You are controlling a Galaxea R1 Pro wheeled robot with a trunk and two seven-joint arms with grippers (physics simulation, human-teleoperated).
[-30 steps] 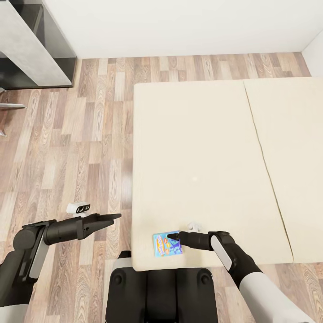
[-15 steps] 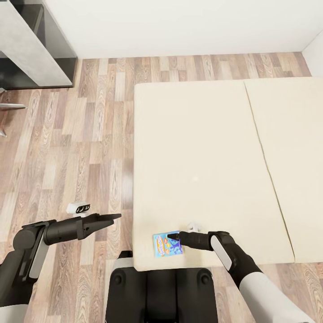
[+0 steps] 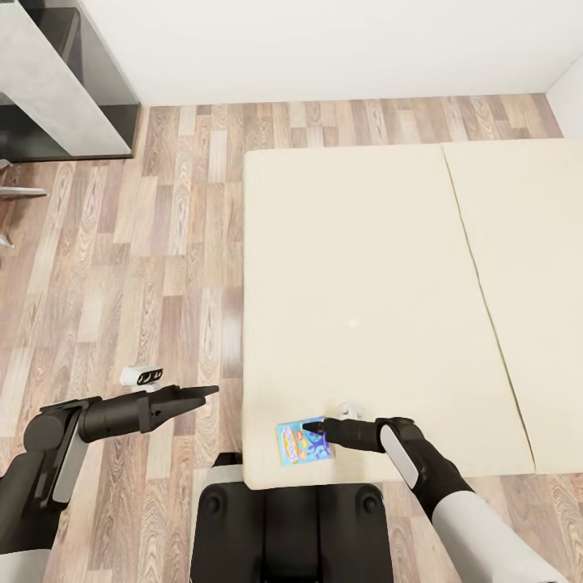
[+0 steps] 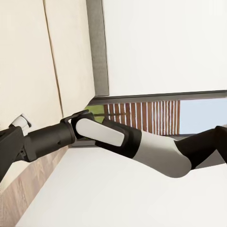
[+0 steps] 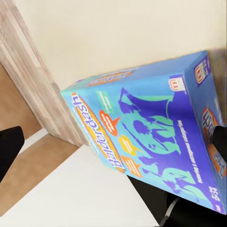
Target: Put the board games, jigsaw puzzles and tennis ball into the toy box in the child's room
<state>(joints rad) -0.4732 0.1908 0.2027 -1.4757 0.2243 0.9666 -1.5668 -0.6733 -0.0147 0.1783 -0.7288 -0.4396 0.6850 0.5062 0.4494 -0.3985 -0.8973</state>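
The bed [image 3: 364, 308] offers a broad bare cream surface, open from above nearly everywhere; a seam runs down between its two mattress halves. The one thing lying on it is the small blue board game [image 3: 304, 441], close to the near edge, with the right gripper [image 3: 312, 429] at its right side, so that side is taken while its far and left sides stay free. Left of the bed the wood floor [image 3: 162, 243] is open, and the left gripper [image 3: 206, 393] hangs over it unobstructed. A grey cabinet [image 3: 57, 81] blocks the far left corner.
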